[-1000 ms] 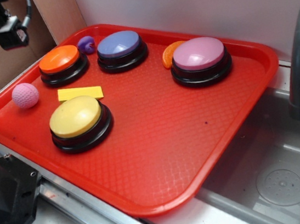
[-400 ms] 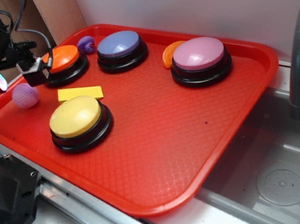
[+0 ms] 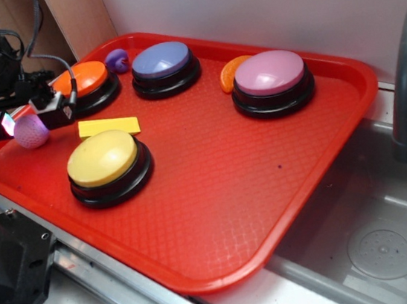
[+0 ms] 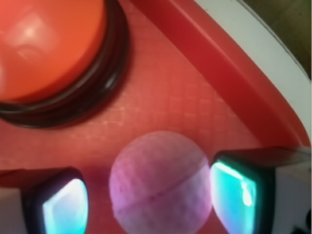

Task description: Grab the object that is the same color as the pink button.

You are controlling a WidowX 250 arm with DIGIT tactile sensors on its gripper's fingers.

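Gripper (image 3: 25,120) is sitting low over the pink ball (image 3: 31,133), jaws spread wide and straddling it, one pad (image 4: 233,191) showing on each side, not clamping yet. Ball is resting on the red tray (image 3: 217,195), just beside the orange button (image 3: 84,86), toward the tray's rim. Pink button (image 3: 271,81) is lying well apart from the ball, across the tray.

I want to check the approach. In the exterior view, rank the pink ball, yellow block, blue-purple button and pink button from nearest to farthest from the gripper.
1. Pink ball: between the fingers of the gripper.
2. Yellow block: just beside it, on the tray.
3. Blue-purple button: at the back, mid-tray.
4. Pink button: far side of the tray.
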